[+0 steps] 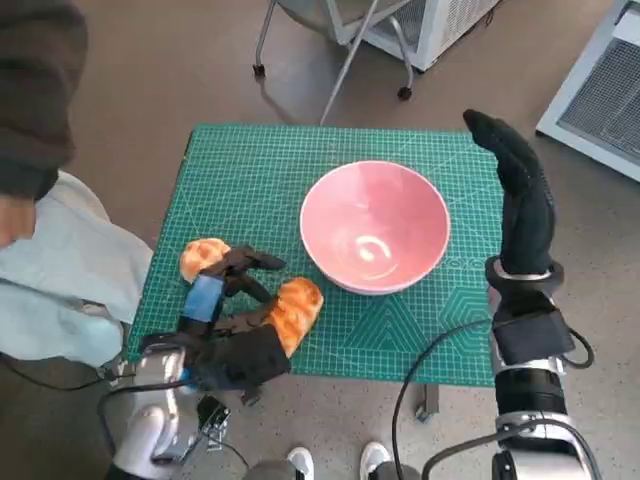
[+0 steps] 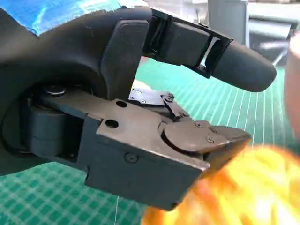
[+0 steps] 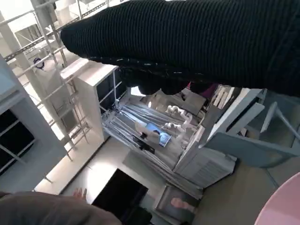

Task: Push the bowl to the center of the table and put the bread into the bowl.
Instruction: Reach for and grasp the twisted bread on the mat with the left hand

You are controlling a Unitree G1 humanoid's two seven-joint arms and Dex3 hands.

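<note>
Two pieces of bread lie near the bench's [image 1: 250, 160] front left corner: one bread roll [image 1: 200, 257] beside the left edge and one bread loaf [image 1: 297, 310] just right of it, near the front edge. The left robot hand [image 1: 232, 292] reaches between them, fingers spread, its lower finger touching the loaf; whether it grips I cannot tell. One pink bowl [image 1: 375, 226] sits just right of the bench's middle, and the right robot hand [image 1: 520, 190] stands raised at the right edge, fingers straight and together, holding nothing.
</note>
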